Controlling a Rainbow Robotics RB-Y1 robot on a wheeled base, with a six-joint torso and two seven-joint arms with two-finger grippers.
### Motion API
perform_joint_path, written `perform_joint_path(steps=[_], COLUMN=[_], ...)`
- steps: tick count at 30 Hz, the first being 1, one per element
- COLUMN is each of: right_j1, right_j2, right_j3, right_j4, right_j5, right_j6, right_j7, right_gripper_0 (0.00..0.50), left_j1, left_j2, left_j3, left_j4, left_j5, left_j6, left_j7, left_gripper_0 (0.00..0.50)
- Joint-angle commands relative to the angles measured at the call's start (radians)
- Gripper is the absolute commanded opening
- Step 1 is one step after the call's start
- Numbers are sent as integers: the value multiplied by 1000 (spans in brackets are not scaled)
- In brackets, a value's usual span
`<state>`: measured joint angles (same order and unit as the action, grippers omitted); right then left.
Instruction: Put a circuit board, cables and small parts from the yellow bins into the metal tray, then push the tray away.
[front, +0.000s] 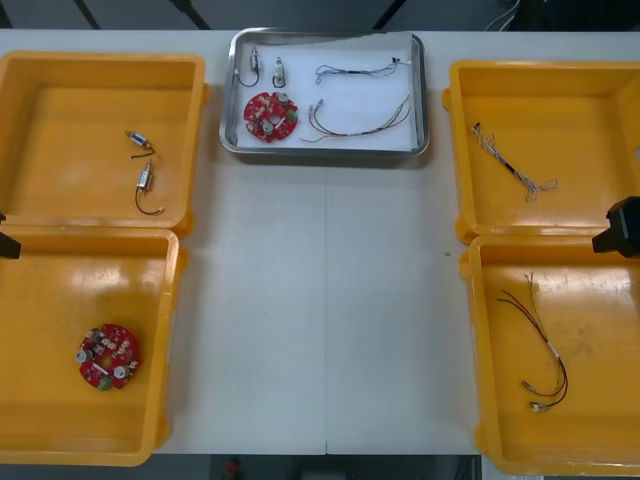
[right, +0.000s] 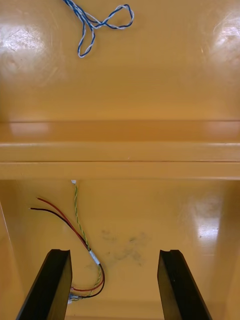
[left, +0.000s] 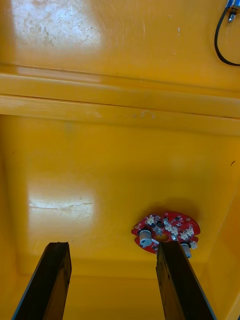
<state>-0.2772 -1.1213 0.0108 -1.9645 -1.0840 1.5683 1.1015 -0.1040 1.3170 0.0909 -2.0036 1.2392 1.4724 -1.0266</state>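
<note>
Right gripper (right: 114, 252) gapes over cable (right: 93, 257) — left gripper (left: 112, 246) gapes over circuit board (left: 167, 230).

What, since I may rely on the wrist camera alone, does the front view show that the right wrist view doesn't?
Front view, not the right wrist: the metal tray holding a round red circuit board, small metal parts and cables, plus the left yellow bins, one with a second circuit board. Right wrist view, not the front: the gap between the right hand's open fingers, above the near right bin. Both: the twisted blue and white cable in the far right bin and the red and yellow cable in the near one.
</note>
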Motion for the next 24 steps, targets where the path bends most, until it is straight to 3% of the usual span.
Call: perform_joint_path(steps=[1,24], right_j1=[7,7], right_j2=[0,0], right_j3=[11,11], right_j4=[-11,-11], right_j5=[6,6], right_j6=[-11,-11], right_j7=[11,11], right_gripper_0=[500,500], left_j1=[17,17], left_j2=[51,51], left_j3=[23,23], left_j4=[-15,-15], left_j5=[-9,-9], left_j6=[-9,-9], left_j7=[-44,-44], left_gripper_0=[500,500])
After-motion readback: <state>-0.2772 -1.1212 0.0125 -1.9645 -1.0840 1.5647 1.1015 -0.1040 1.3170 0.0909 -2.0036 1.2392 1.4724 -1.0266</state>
